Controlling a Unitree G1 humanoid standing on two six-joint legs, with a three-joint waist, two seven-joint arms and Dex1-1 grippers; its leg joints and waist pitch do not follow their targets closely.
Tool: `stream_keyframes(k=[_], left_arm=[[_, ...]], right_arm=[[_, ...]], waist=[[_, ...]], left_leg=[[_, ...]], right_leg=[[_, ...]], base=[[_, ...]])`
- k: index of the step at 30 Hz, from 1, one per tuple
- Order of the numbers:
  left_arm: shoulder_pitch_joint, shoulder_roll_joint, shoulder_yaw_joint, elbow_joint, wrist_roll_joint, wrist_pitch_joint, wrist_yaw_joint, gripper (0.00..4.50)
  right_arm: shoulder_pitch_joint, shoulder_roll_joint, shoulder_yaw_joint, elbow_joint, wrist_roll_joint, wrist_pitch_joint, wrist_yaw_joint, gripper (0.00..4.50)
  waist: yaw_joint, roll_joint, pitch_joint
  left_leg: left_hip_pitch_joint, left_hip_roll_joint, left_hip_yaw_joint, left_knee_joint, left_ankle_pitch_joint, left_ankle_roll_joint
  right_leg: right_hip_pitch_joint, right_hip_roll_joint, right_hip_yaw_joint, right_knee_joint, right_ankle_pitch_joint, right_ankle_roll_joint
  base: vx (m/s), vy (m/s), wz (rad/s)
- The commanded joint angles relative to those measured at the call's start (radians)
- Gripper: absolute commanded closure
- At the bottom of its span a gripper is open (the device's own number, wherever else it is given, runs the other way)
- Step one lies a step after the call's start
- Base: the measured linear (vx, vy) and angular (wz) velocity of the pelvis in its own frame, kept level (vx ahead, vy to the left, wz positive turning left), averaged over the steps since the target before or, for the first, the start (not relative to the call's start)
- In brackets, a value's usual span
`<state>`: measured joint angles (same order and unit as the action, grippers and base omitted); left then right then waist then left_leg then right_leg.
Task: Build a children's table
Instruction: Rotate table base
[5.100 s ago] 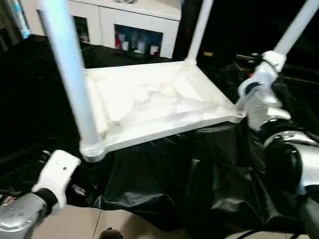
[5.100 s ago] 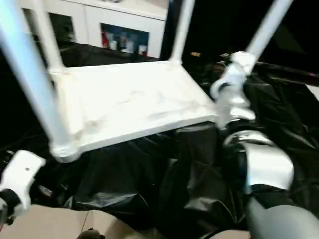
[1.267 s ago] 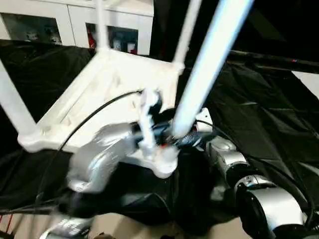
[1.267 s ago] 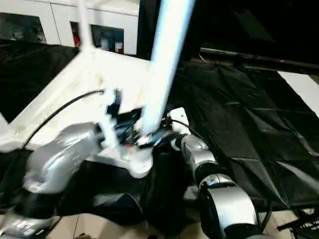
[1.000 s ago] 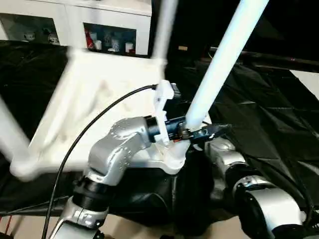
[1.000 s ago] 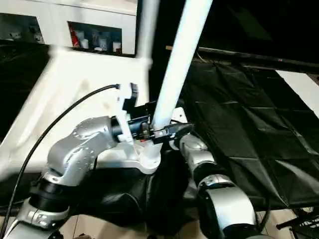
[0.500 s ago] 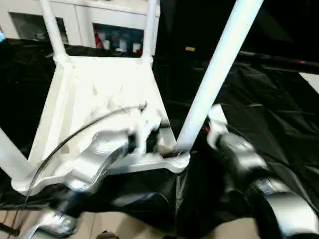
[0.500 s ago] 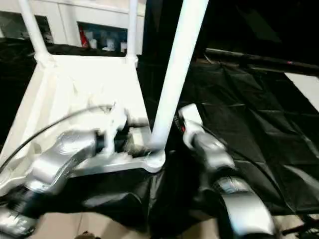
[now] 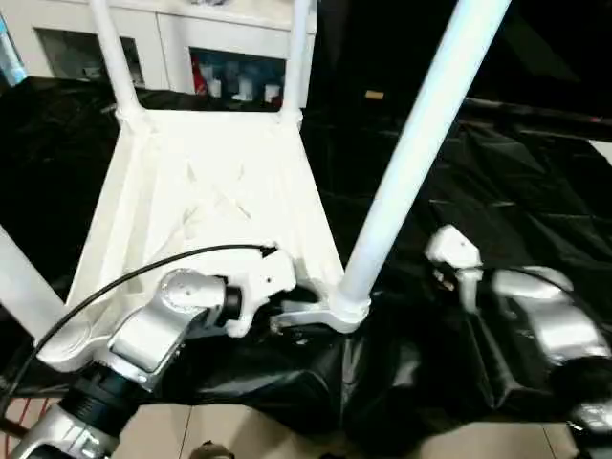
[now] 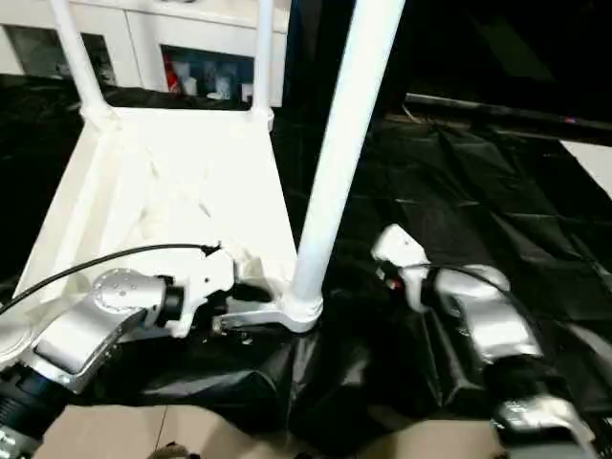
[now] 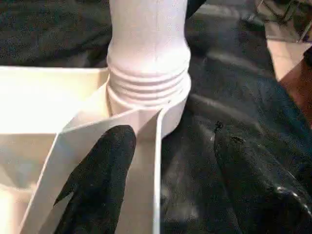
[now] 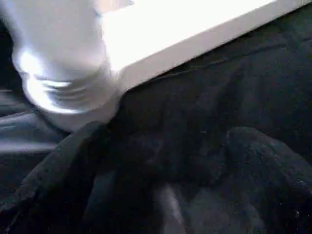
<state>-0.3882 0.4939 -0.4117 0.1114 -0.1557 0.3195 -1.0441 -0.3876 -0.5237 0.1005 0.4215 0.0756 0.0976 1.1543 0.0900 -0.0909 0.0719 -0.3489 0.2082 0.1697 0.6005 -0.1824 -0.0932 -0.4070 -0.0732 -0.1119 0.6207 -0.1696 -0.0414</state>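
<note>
The table top [image 9: 206, 206] is lying upside down on a black sheet [image 9: 497, 182], ribbed side up, which I'd guess is so the legs can go into the corner sockets from above. All four legs stand up from the corners, and the near leg [image 9: 411, 153] is the big one rising right in front of the head camera.

The left claw [image 11: 163, 183] sits at the base of that leg with its fingers apart, one over the white edge wall and one over the sheet, so it straddles the rim without pinching anything that I can see. The right claw [image 12: 161, 195] hangs wide open over the sheet, just beside the same corner, holding nothing.

The head views show the whole layout plus a white cabinet [image 9: 220, 48] behind. The left wrist view shows the threaded collar [image 11: 148, 80] where leg meets socket; it looks seated, thread rings showing.
</note>
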Motion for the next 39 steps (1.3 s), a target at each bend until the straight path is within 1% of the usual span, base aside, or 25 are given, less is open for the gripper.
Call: stream_keyframes(k=[1, 2, 4, 6, 7, 9, 10, 11, 12, 13, 14, 19, 20, 21, 22, 23, 27, 28, 30, 32, 34, 35, 36, 37, 39], left_arm=[[-0.019, 0.002, -0.009, 0.019, 0.022, 0.009, 0.006, 1.86], [-0.021, 0.004, -0.009, 0.028, 0.029, 0.014, 0.01, 2.09], [-0.022, 0.008, -0.007, 0.042, 0.035, 0.01, 0.008, 2.24], [-0.022, 0.008, -0.007, 0.042, 0.035, 0.01, 0.008, 2.29], [-0.021, 0.01, -0.007, 0.048, 0.037, 0.004, 0.004, 2.54], [-0.023, 0.014, -0.002, 0.059, 0.038, -0.006, -0.006, 2.7], [-0.025, 0.018, 0.001, 0.06, 0.037, -0.006, -0.014, 2.75], [-0.027, 0.021, 0.002, 0.062, 0.037, -0.006, -0.021, 2.83], [-0.03, 0.027, 0.003, 0.066, 0.037, -0.005, -0.031, 2.98], [-0.03, 0.027, 0.003, 0.067, 0.037, -0.005, -0.032, 3.1], [-0.033, 0.038, 0.0, 0.073, 0.039, -0.001, -0.049, 3.16], [-0.034, 0.056, -0.007, 0.077, 0.043, 0.004, -0.073, 3.61], [-0.032, 0.066, -0.011, 0.078, 0.045, 0.007, -0.085, 3.66], [-0.032, 0.066, -0.011, 0.078, 0.045, 0.007, -0.085, 3.84], [-0.03, 0.071, -0.013, 0.081, 0.049, 0.004, -0.091, 3.84], [-0.03, 0.072, -0.014, 0.083, 0.051, 0.003, -0.093, 4.03], [-0.031, 0.074, -0.015, 0.087, 0.054, 0.002, -0.102, 4.18], [-0.032, 0.078, -0.019, 0.09, 0.057, 0.002, -0.109, 4.38], [-0.032, 0.082, -0.025, 0.09, 0.062, 0.002, -0.116, 4.44], [-0.027, 0.089, -0.035, 0.081, 0.066, 0.01, -0.127, 4.48], [-0.024, 0.087, -0.036, 0.077, 0.069, 0.013, -0.128, 4.48], [-0.024, 0.087, -0.036, 0.077, 0.069, 0.013, -0.128, 4.48], [-0.024, 0.085, -0.035, 0.076, 0.071, 0.013, -0.128, 4.48], [-0.024, 0.075, -0.033, 0.077, 0.074, 0.012, -0.119, 4.48], [-0.025, 0.069, -0.032, 0.078, 0.073, 0.012, -0.115, 4.48]], right_arm=[[0.013, -0.023, 0.011, -0.057, 0.018, 0.033, 0.028, 0.0], [0.024, -0.03, 0.013, -0.086, 0.024, 0.054, 0.033, 0.0], [0.031, -0.03, 0.015, -0.107, 0.029, 0.073, 0.031, 0.0], [0.031, -0.03, 0.015, -0.107, 0.029, 0.073, 0.031, 0.0], [0.038, -0.032, 0.017, -0.127, 0.033, 0.09, 0.028, 0.0], [0.054, -0.04, 0.022, -0.174, 0.038, 0.128, 0.029, 0.0], [0.058, -0.044, 0.024, -0.19, 0.042, 0.143, 0.032, 0.0], [0.06, -0.045, 0.024, -0.199, 0.043, 0.152, 0.032, 0.0], [0.063, -0.047, 0.025, -0.21, 0.045, 0.166, 0.033, 0.0], [0.063, -0.047, 0.025, -0.21, 0.045, 0.166, 0.033, 0.0], [0.064, -0.046, 0.028, -0.215, 0.044, 0.174, 0.033, 0.0], [0.063, -0.049, 0.035, -0.216, 0.042, 0.179, 0.036, 0.0], [0.056, -0.048, 0.038, -0.208, 0.04, 0.182, 0.035, 0.0], [0.056, -0.048, 0.038, -0.208, 0.04, 0.182, 0.035, 0.0], [0.05, -0.048, 0.044, -0.203, 0.039, 0.186, 0.032, 0.0], [0.049, -0.049, 0.046, -0.203, 0.04, 0.189, 0.031, 0.0], [0.044, -0.049, 0.052, -0.204, 0.039, 0.191, 0.03, 0.0], [0.042, -0.048, 0.054, -0.203, 0.037, 0.188, 0.031, 0.0], [0.044, -0.046, 0.053, -0.203, 0.048, 0.21, 0.038, 0.0], [0.043, -0.023, 0.029, -0.199, 0.082, 0.243, 0.027, 0.0], [0.034, -0.013, 0.035, -0.198, 0.102, 0.258, 0.044, 0.0], [0.034, -0.013, 0.035, -0.198, 0.102, 0.258, 0.044, 0.0], [0.032, -0.011, 0.039, -0.199, 0.105, 0.26, 0.047, 0.0], [0.024, 0.011, 0.053, -0.189, 0.084, 0.229, 0.018, 0.0], [0.018, 0.03, 0.062, -0.181, 0.071, 0.211, -0.003, 0.0]], waist=[[0.005, 0.013, -0.067], [0.005, 0.02, -0.067], [0.006, 0.016, -0.069], [0.005, 0.015, -0.069], [0.006, 0.016, -0.069], [0.007, 0.017, -0.069], [0.007, 0.015, -0.069], [0.008, 0.017, -0.07], [0.008, 0.016, -0.07], [0.008, 0.02, -0.072], [0.008, 0.021, -0.071], [0.007, 0.022, -0.07], [0.007, 0.023, -0.071], [0.007, 0.023, -0.071], [0.007, 0.024, -0.072], [0.007, 0.024, -0.072], [0.006, 0.023, -0.071], [0.006, 0.024, -0.071], [0.005, 0.022, -0.072], [0.006, 0.023, -0.072], [0.006, 0.024, -0.072], [0.005, 0.022, -0.071], [0.006, 0.024, -0.071], [0.006, 0.025, -0.071], [0.005, 0.024, -0.071]], left_leg=[[0.001, 0.023, -0.009, -0.07, -0.264, 0.034], [0.002, 0.024, -0.01, -0.071, -0.264, 0.033], [0.003, 0.025, -0.01, -0.071, -0.259, 0.034], [0.001, 0.024, -0.01, -0.071, -0.26, 0.035], [0.001, 0.024, -0.01, -0.071, -0.256, 0.035], [0.002, 0.023, -0.01, -0.071, -0.254, 0.036], [0.002, 0.024, -0.011, -0.072, -0.251, 0.037], [0.002, 0.024, -0.011, -0.072, -0.251, 0.035], [0.001, 0.023, -0.01, -0.072, -0.247, 0.036], [0.001, 0.024, -0.011, -0.072, -0.242, 0.034], [0.0, 0.024, -0.011, -0.072, -0.242, 0.034], [0.001, 0.024, -0.012, -0.073, -0.251, 0.03], [0.002, 0.025, -0.012, -0.073, -0.246, 0.03], [0.002, 0.025, -0.012, -0.073, -0.246, 0.03], [0.002, 0.025, -0.011, -0.073, -0.244, 0.03], [0.001, 0.025, -0.011, -0.073, -0.244, 0.03], [0.003, 0.025, -0.011, -0.073, -0.253, 0.029], [0.003, 0.024, -0.011, -0.073, -0.255, 0.027], [0.002, 0.025, -0.011, -0.072, -0.25, 0.028], [0.002, 0.025, -0.011, -0.073, -0.245, 0.03], [0.003, 0.025, -0.011, -0.073, -0.248, 0.032], [0.003, 0.025, -0.011, -0.072, -0.251, 0.032], [0.004, 0.025, -0.011, -0.072, -0.256, 0.029], [0.005, 0.025, -0.011, -0.072, -0.258, 0.028], [0.005, 0.025, -0.012, -0.073, -0.259, 0.021]], right_leg=[[0.051, -0.07, 0.055, -0.112, -0.496, -0.051], [0.051, -0.071, 0.055, -0.111, -0.492, -0.054], [0.052, -0.071, 0.055, -0.11, -0.47, -0.056], [0.054, -0.073, 0.052, -0.111, -0.48, -0.059], [0.054, -0.073, 0.052, -0.112, -0.485, -0.057], [0.054, -0.072, 0.052, -0.115, -0.484, -0.049], [0.055, -0.073, 0.052, -0.113, -0.48, -0.047], [0.055, -0.074, 0.051, -0.113, -0.482, -0.045], [0.055, -0.073, 0.051, -0.114, -0.483, -0.043], [0.056, -0.075, 0.051, -0.113, -0.473, -0.046], [0.055, -0.074, 0.051, -0.113, -0.469, -0.049], [0.056, -0.075, 0.049, -0.114, -0.48, -0.048], [0.056, -0.075, 0.05, -0.111, -0.465, -0.054], [0.056, -0.075, 0.05, -0.111, -0.465, -0.054], [0.056, -0.075, 0.051, -0.11, -0.454, -0.06], [0.057, -0.075, 0.051, -0.11, -0.453, -0.062], [0.055, -0.076, 0.05, -0.113, -0.472, -0.059], [0.056, -0.077, 0.05, -0.114, -0.485, -0.053], [0.056, -0.076, 0.05, -0.113, -0.477, -0.053], [0.056, -0.076, 0.051, -0.112, -0.467, -0.058], [0.056, -0.076, 0.05, -0.112, -0.468, -0.06], [0.055, -0.076, 0.049, -0.112, -0.472, -0.059], [0.054, -0.076, 0.048, -0.114, -0.486, -0.057], [0.053, -0.077, 0.048, -0.115, -0.492, -0.055], [0.052, -0.078, 0.048, -0.115, -0.502, -0.054]], base=[[0.0, 0.0, 0.0], [0.0, 0.0, 0.0], [0.0, 0.0, 0.0], [0.0, 0.0, 0.0], [0.0, 0.0, 0.0], [0.0, 0.0, 0.0], [0.0, 0.0, 0.0], [0.0, 0.0, 0.0], [0.0, 0.0, 0.0], [0.0, 0.0, 0.0], [0.0, 0.0, 0.0], [0.0, 0.0, 0.0], [0.0, 0.0, 0.0], [0.0, 0.0, 0.0], [0.0, 0.0, 0.0], [0.0, 0.0, 0.0], [0.0, 0.0, 0.0], [0.0, 0.0, 0.0], [0.0, 0.0, 0.0], [0.0, 0.0, 0.0], [0.0, 0.0, 0.0], [0.0, 0.0, 0.0], [0.0, 0.0, 0.0], [0.0, 0.0, 0.0], [0.0, 0.0, 0.0]])
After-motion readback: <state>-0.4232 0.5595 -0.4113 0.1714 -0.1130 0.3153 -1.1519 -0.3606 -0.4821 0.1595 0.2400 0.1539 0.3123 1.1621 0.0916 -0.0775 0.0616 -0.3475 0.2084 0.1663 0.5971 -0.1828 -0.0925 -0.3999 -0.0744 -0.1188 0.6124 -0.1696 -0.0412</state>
